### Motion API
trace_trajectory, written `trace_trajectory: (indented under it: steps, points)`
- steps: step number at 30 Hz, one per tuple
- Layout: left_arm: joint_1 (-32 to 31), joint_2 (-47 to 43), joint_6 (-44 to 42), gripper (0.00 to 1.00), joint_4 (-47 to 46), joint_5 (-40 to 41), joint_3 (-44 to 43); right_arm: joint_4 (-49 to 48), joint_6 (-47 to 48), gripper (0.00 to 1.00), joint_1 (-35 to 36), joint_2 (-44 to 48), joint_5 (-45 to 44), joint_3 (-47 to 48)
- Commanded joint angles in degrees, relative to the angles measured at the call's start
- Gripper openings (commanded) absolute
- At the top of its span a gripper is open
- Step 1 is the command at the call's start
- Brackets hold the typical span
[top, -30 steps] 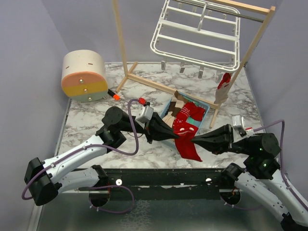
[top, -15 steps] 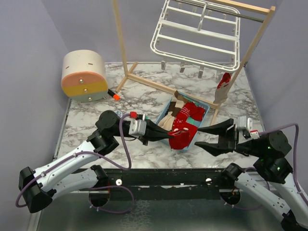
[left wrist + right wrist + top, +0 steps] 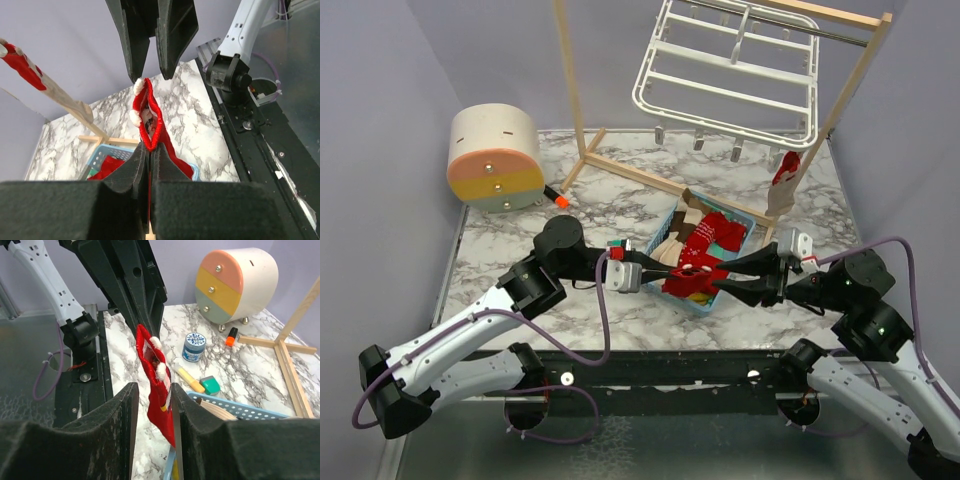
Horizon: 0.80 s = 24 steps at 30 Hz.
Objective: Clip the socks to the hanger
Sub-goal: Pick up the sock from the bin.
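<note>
My left gripper is shut on the cuff of a red sock with white marks and holds it above the near edge of the light-blue basket. In the left wrist view the sock stands up out of my shut gripper. My right gripper is open, with its fingertips just short of the sock. The sock lies close to one fingertip. The white hanger hangs on the wooden stand at the back. Another red sock is clipped at its right corner.
More red and beige socks lie in the basket. The wooden stand straddles the back of the table. A round pastel drawer unit and an orange marker are at the back left. A blue jar, a yellow marker and a teal block lie near the basket.
The right gripper let go of the sock, opened and drew back, then came in again with its open jaws just in front of the sock. The left gripper kept hold and turned the sock upright.
</note>
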State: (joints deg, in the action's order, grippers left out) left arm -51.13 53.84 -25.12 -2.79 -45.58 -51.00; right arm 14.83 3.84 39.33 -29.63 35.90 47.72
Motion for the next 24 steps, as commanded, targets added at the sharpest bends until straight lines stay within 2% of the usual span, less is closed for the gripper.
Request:
trace_trajectory:
  steps: [1,16,21,24]
  points:
    - [-0.37,-0.11,-2.85,0.00,2.17,0.54,-1.59,1.25,1.83,0.36,0.31,-0.03,0.36,0.49]
    - [-0.46,0.82,-2.05,0.00,0.44,0.36,-3.58,0.71,1.86,0.31,0.31,-3.08,2.07,0.14]
    - [-0.56,1.26,-1.51,0.00,-0.42,0.10,-3.65,-0.46,1.47,0.21,0.31,-3.64,2.20,0.08]
    - [-0.58,1.86,-0.88,0.00,-1.36,-0.19,-3.66,-2.60,0.50,0.11,0.31,-3.77,3.09,-0.57]
